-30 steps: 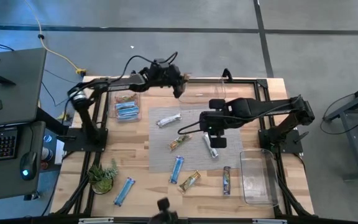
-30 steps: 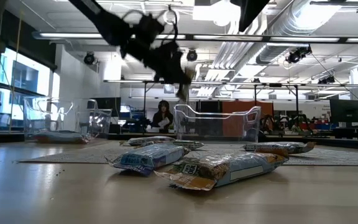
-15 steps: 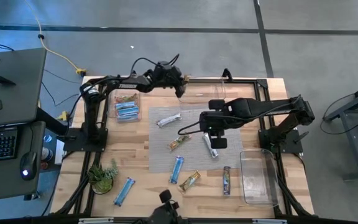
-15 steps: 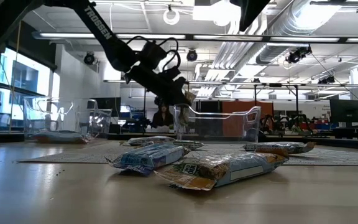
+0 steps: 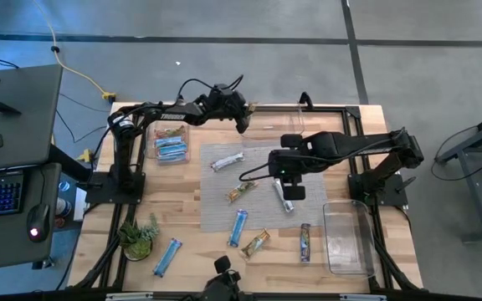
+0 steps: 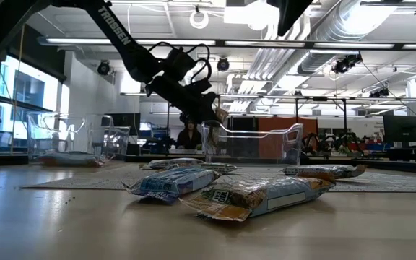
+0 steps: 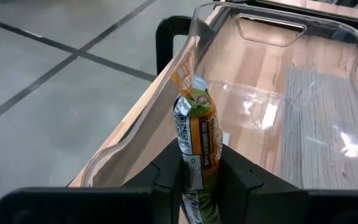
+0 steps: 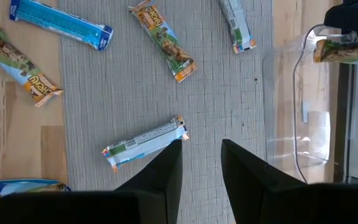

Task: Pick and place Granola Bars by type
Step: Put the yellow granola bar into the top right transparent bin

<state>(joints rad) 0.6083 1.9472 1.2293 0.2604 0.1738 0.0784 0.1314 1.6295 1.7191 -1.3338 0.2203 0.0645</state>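
Observation:
My left gripper (image 5: 242,119) is shut on a tan-orange and green granola bar (image 7: 197,124) at the left wall of a clear bin (image 5: 273,125) at the table's far middle; it also shows in the low view (image 6: 209,114). My right gripper (image 8: 201,155) is open and empty, hovering over the grey mat beside a silver bar (image 8: 145,142) that lies flat. Other bars lie flat on the mat and table: silver (image 5: 226,161), tan (image 5: 242,192), blue (image 5: 238,226), tan (image 5: 255,243), dark (image 5: 305,242), blue (image 5: 166,257). My left gripper pinches the bar's near end (image 7: 194,171) between its two fingers (image 7: 169,177). The fingers slant down from the table's left and lie along the bar. The bar sticks out ahead of the fingers, clear of the table, with its free end (image 7: 188,71) at the bin's rim.
A clear bin (image 5: 171,144) at the far left holds blue bars. Another clear bin (image 5: 346,238) stands at the near right. A small green plant (image 5: 138,236) sits at the near left. People and desks show in the room beyond the table.
My left gripper has gone down a little toward the clear bin's rim with the tan-orange bar still held. My right gripper has kept still.

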